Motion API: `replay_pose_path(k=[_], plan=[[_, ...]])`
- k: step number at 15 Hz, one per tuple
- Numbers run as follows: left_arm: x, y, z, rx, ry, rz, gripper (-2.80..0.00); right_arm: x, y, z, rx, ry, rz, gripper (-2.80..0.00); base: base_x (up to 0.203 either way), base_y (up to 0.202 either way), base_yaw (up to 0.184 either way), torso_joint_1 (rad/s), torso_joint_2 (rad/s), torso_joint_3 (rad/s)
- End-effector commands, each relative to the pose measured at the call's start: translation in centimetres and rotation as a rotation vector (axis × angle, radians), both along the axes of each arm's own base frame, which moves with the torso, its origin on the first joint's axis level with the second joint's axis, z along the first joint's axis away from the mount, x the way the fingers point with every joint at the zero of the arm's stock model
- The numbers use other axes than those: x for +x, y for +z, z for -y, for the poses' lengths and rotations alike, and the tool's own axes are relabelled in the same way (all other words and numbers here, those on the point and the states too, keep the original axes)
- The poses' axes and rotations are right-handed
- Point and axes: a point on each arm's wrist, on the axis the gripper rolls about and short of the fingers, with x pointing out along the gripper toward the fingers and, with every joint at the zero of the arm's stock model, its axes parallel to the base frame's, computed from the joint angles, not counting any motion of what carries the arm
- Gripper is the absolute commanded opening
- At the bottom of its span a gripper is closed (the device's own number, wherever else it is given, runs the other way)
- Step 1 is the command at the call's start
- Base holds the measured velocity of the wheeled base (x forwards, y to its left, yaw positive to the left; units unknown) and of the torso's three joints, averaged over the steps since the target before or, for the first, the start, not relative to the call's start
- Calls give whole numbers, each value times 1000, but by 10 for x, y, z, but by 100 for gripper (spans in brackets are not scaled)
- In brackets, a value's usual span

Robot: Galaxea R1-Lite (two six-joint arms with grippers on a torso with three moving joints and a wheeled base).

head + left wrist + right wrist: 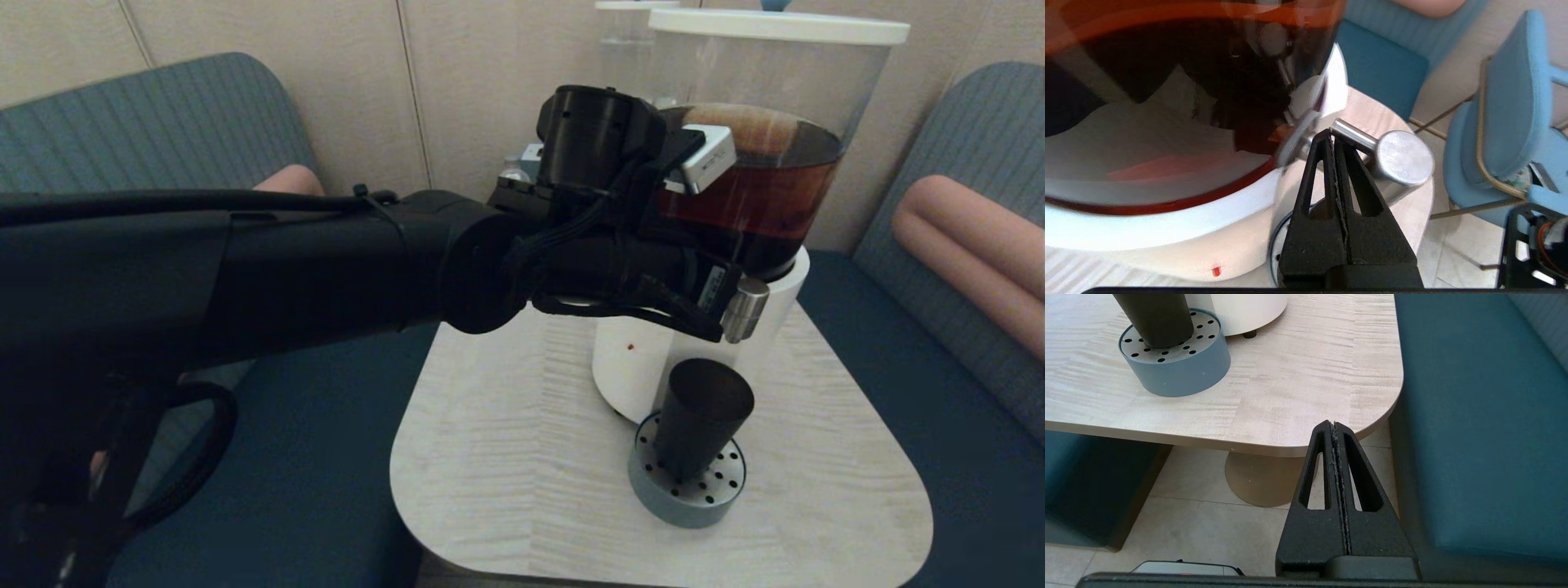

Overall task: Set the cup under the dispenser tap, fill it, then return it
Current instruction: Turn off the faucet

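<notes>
The dark cup [702,416] stands upright on a round grey perforated drip tray [682,502], directly below the steel dispenser tap [744,309] of the white-based dispenser [629,359] with brown liquid. My left gripper [717,327] reaches across from the left and sits at the tap. In the left wrist view the left gripper [1332,132] is shut, with nothing between its fingers and its tips against the tap's [1396,157] horizontal tube. My right gripper [1334,424] is shut and empty, low beside the table's near right corner. From there the cup [1155,314] shows on the tray [1180,371].
The dispenser stands on a small light wood table [506,457] with rounded corners. A second clear-tank dispenser [624,41] stands behind it. Teal benches flank the table, with a pink bolster [971,245] at the right. A blue chair [1506,102] stands beyond the table.
</notes>
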Motion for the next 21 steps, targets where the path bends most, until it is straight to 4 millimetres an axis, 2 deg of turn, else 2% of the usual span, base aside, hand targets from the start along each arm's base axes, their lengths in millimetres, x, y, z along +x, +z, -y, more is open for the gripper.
replay_pose_path(k=[1, 6, 9, 12, 16, 21], plan=[[-2, 1, 1, -3, -12, 1, -280, 0, 0, 0, 0, 1, -1, -280, 0, 0, 0, 0, 0, 0], [-6, 3, -5, 4, 4, -13, -280, 0, 0, 0, 0, 1, -2, -280, 0, 0, 0, 0, 0, 0], [-17, 13, -21, 20, 50, -21, -280, 0, 0, 0, 0, 1, -2, -280, 0, 0, 0, 0, 0, 0], [-31, 14, -47, 71, 108, -53, -280, 0, 0, 0, 0, 1, -1, -280, 0, 0, 0, 0, 0, 0], [-48, 9, -99, 135, 333, -90, -280, 0, 0, 0, 0, 1, -2, -280, 0, 0, 0, 0, 0, 0], [-52, 29, -187, 40, 663, -123, -280, 0, 0, 0, 0, 1, -2, -280, 0, 0, 0, 0, 0, 0]])
